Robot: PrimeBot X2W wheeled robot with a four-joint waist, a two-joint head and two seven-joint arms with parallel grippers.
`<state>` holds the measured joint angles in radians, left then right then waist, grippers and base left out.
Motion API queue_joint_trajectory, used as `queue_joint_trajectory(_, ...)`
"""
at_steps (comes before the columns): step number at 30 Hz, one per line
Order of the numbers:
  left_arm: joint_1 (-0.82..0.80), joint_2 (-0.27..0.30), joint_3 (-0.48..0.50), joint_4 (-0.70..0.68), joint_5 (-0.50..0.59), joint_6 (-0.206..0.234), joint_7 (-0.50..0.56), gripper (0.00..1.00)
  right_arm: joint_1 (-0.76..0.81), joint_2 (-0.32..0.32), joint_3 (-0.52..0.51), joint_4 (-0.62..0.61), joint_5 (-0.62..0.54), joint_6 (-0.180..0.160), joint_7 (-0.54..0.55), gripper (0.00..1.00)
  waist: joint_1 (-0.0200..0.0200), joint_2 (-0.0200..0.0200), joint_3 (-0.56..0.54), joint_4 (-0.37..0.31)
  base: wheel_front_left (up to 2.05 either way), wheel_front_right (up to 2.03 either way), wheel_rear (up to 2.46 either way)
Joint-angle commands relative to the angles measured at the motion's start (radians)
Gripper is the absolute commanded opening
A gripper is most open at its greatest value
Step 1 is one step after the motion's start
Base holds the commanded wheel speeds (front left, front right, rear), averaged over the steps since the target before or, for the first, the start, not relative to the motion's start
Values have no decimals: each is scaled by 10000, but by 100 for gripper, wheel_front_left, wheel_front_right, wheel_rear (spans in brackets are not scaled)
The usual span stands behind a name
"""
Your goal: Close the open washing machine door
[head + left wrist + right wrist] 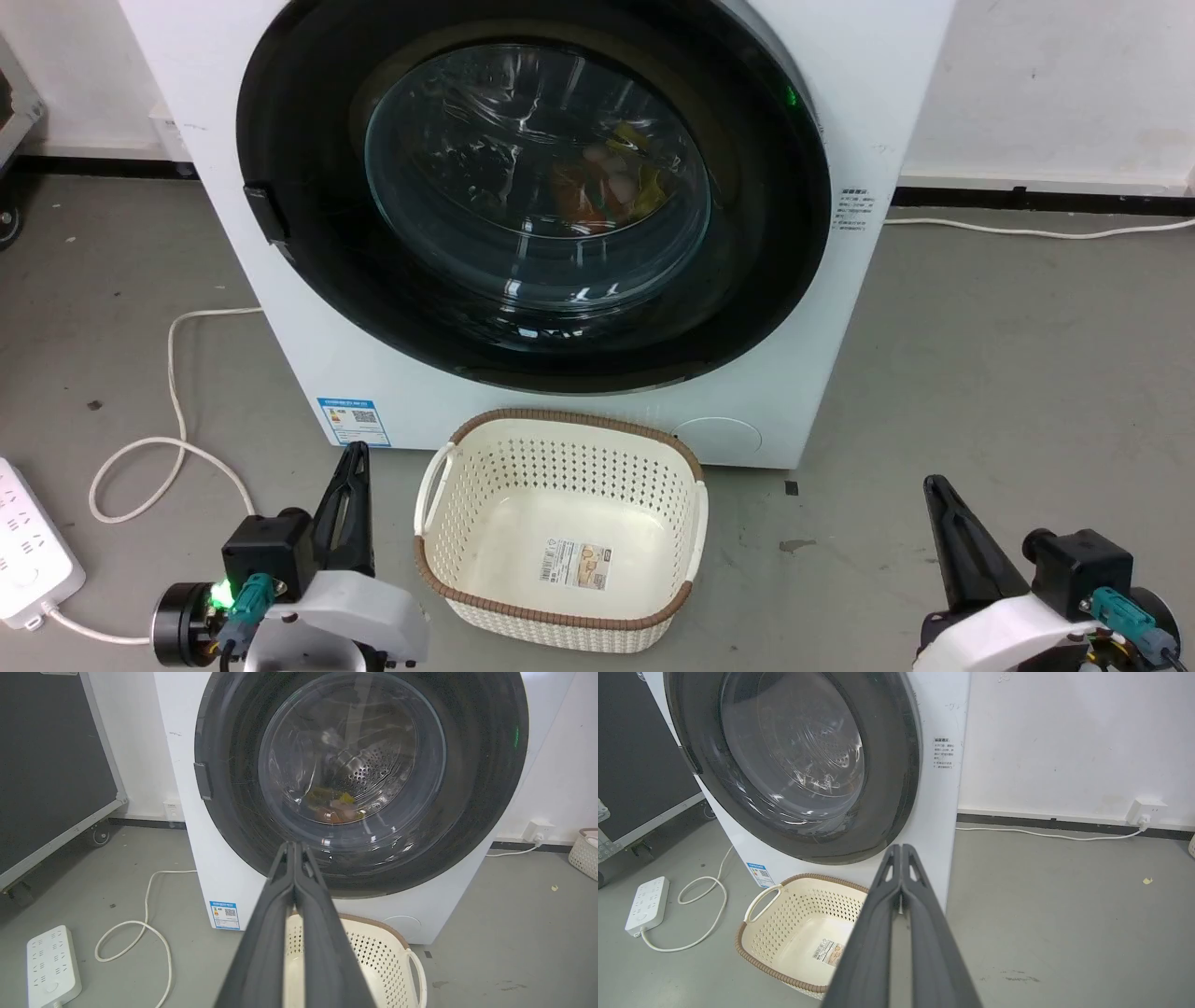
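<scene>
On the grey floor (980, 373), the door (308, 280) looks slightly ajar, so the near, clenched, empty left end effector (353, 462) or right end effector (934, 490) need only press its left rim firmly to latch it.

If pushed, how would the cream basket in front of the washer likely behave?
Probably light: the basket is empty, perforated plastic. Likely slides on the smooth grey floor rather than tipping, being wide and low.
</scene>
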<state>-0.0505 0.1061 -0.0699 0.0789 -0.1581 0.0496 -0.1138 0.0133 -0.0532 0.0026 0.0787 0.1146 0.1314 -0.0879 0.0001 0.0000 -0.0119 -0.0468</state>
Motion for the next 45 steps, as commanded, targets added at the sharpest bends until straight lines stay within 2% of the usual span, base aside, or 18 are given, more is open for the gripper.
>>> queue_joint_trajectory(1, 164, -54, 70, -77, 153, -40, 53, 0, -62, 14, -10, -102, -112, -3, 70, 0, 0, 0, 4, 14, 0, 0, 0)
queue_joint_trajectory(45, 383, -378, 474, -534, 1070, -332, 750, 0, -108, 24, -20, -542, -776, -6, 590, 0, -1, 0, 78, 305, 0, 0, 0)
